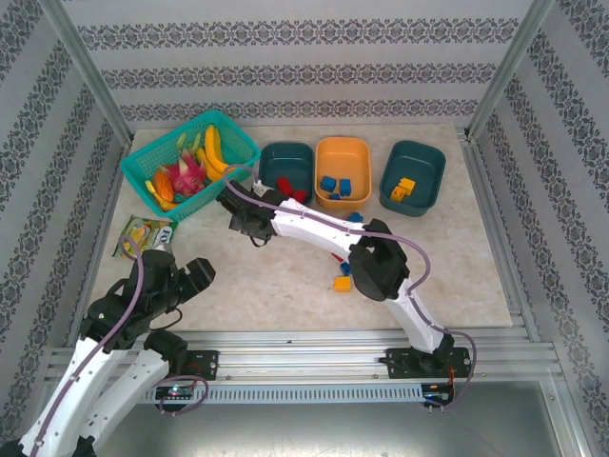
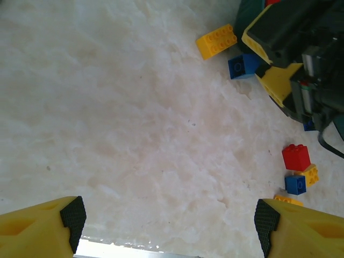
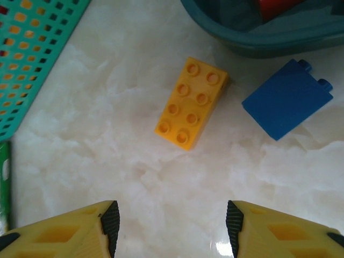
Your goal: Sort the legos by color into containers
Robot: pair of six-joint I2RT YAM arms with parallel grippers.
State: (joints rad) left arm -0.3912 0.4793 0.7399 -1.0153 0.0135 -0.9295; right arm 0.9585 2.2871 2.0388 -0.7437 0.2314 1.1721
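My right gripper (image 3: 172, 226) hangs open over bare table. Just beyond its fingertips lies a yellow lego (image 3: 192, 102), and a blue lego (image 3: 287, 99) lies to its right by the rim of a dark teal container (image 3: 258, 32) that holds a red lego (image 3: 274, 5). Seen from above, the right gripper (image 1: 240, 221) is in front of that teal container (image 1: 286, 167). The orange container (image 1: 343, 171) holds blue legos, and the other teal container (image 1: 412, 176) holds yellow ones. My left gripper (image 2: 170, 220) is open and holds nothing, near the table's front left. Red (image 2: 296, 157), blue (image 2: 295, 184) and orange (image 2: 310, 174) legos lie to its right.
A bright teal lattice basket (image 1: 190, 162) of toy fruit stands at the back left. A green snack packet (image 1: 143, 235) lies in front of it. The right arm (image 1: 381, 267) stretches diagonally across the table's middle, above loose legos (image 1: 341, 284).
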